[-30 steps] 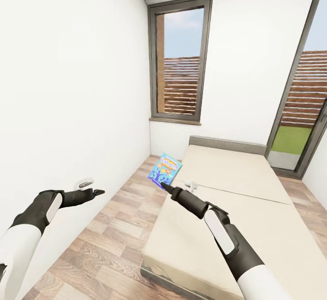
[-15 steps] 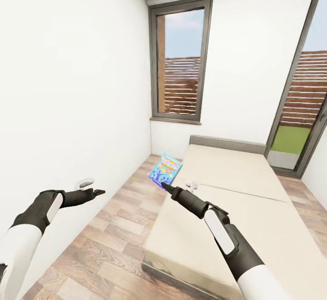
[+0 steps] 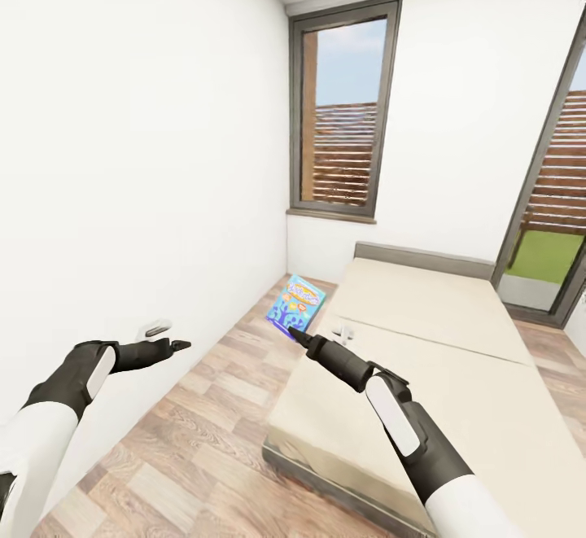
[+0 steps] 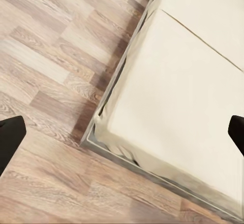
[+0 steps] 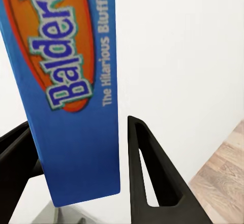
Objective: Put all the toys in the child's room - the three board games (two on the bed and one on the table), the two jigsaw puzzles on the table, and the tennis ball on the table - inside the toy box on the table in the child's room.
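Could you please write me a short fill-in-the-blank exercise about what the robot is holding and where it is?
1. The right gripper is shut on a ____ board game.
2. The left gripper is open and holds ____.
3. The bed has a plain ____ mattress.
4. The floor is made of ____ planks.

Missing words: blue; nothing; beige; wood

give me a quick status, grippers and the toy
Right gripper shut on blue board game, held up over the floor beside the bed. Left gripper open, holding nothing. Toy box not in sight.
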Robot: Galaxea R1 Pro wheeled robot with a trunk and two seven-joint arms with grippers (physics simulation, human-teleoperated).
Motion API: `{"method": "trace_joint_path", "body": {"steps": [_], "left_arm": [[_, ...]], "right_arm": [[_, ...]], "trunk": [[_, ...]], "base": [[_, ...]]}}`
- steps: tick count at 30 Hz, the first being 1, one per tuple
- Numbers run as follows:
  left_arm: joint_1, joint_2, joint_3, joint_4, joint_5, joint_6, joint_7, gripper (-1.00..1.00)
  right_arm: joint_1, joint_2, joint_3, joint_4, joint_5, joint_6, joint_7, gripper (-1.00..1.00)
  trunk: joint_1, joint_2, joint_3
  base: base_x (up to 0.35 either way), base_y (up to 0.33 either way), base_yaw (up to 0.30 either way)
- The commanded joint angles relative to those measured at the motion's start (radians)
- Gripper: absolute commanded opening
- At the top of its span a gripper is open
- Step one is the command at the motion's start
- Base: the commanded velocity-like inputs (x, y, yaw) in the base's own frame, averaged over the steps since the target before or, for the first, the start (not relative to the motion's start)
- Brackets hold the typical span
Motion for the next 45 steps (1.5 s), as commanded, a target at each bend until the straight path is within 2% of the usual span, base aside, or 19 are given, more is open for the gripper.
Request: {"method": "trace_joint_path", "body": {"steps": [1, 18, 35, 45], "left_arm": [[0.0, 0.0, 0.003, 0.0, 0.005, 0.007, -0.001, 1.0], [0.0, -0.006, 0.004, 0.0, 0.002, 0.006, -0.003, 1.0], [0.0, -0.006, 0.003, 0.0, 0.002, 0.005, -0.002, 1.0], [0.0, -0.006, 0.003, 0.0, 0.002, 0.005, -0.002, 1.0]], "right_arm": [[0.0, 0.0, -0.001, 0.0, -0.01, 0.006, 0.0, -1.0], [0.0, 0.002, -0.002, -0.001, -0.01, 0.008, -0.012, -1.0], [0.0, 0.011, 0.0, 0.0, -0.009, 0.007, -0.016, -1.0], [0.0, 0.01, 0.0, 0.0, -0.008, 0.006, -0.016, -1.0]], "trunk": [[0.0, -0.001, 0.0], [0.0, -0.001, -0.001], [0.0, -0.001, -0.007], [0.0, -0.001, -0.011]], "base": [[-0.185, -0.166, 0.012], [-0.156, -0.204, 0.016], [-0.006, -0.036, 0.259], [0.0, -0.174, 0.174]]}}
